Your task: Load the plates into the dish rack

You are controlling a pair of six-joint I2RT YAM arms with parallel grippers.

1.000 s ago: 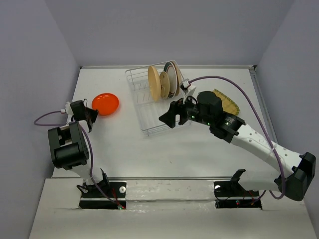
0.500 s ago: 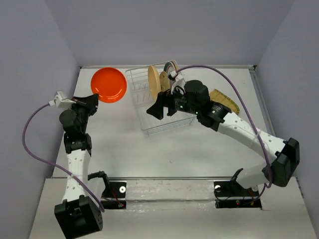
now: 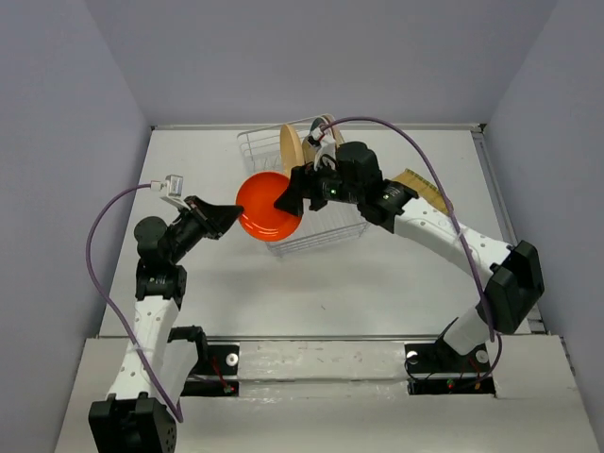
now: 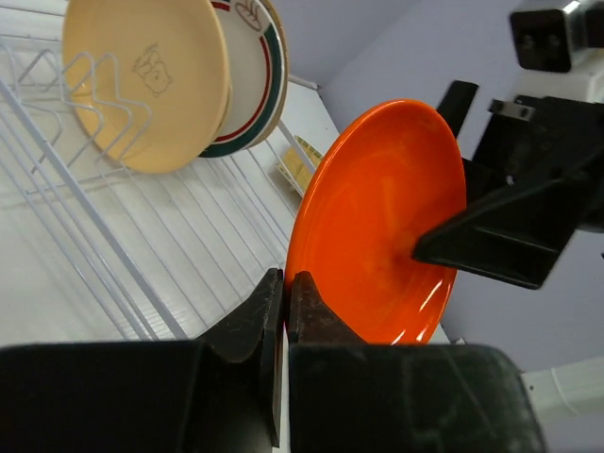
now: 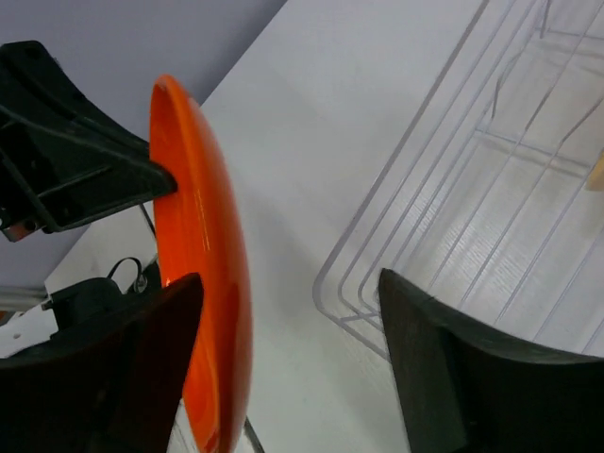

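My left gripper (image 3: 234, 213) is shut on the rim of the glossy orange-red plate (image 3: 268, 208) and holds it roughly flat in the air, by the near left corner of the wire dish rack (image 3: 247, 143). In the left wrist view its jaws (image 4: 283, 283) pinch the plate's lower rim (image 4: 377, 217). My right gripper (image 3: 286, 196) is open, and its fingers straddle the plate's opposite edge (image 5: 203, 283). The plate lies close to the right gripper's left finger (image 5: 123, 377). A tan plate (image 4: 142, 75) and a white plate with a teal rim (image 4: 262, 85) stand upright in the rack.
A yellow-green striped plate (image 3: 430, 194) lies on the table to the right of the rack, partly under the right arm. The rack's wire corner (image 5: 368, 311) sits just beyond the right gripper. Grey walls enclose the white table (image 3: 189, 283).
The left arm has carried the orange-red plate from the far left of the table over to the rack's near left corner. The right gripper has moved left and now straddles the plate.
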